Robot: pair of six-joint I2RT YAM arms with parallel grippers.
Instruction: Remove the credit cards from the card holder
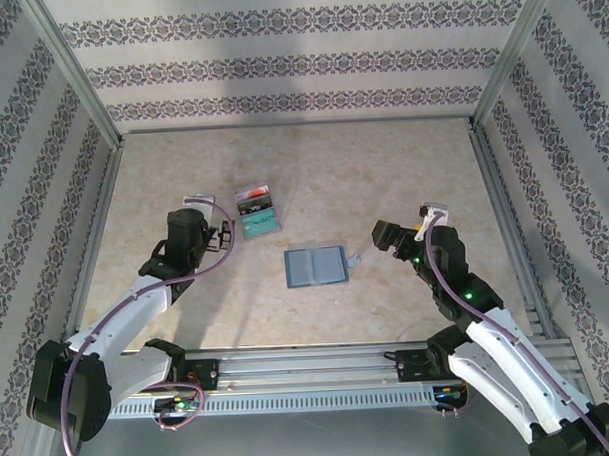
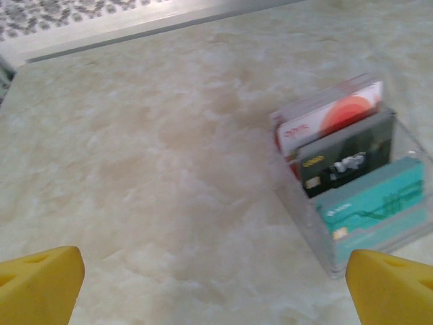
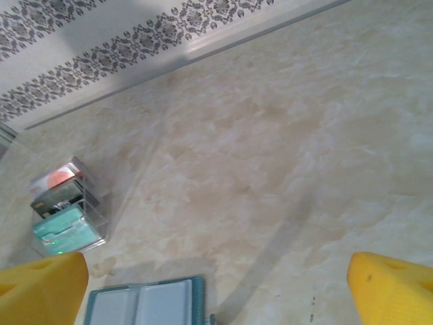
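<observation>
Both claws gape fully and carry nothing. The left claw (image 1: 223,234) has the cards (image 2: 338,156) just ahead and to its right, standing on edge in a clear box (image 2: 318,233). The wallet (image 1: 316,268) lies open and flat between the claws, just off the right claw's (image 1: 382,237) left finger. I can't make out a card in its pockets. Cards are light, stiff and slick, so I'd pinch a top edge across the faces. The soft wallet may slide. There is bare table (image 1: 382,165) all round, and the walls are well apart.
</observation>
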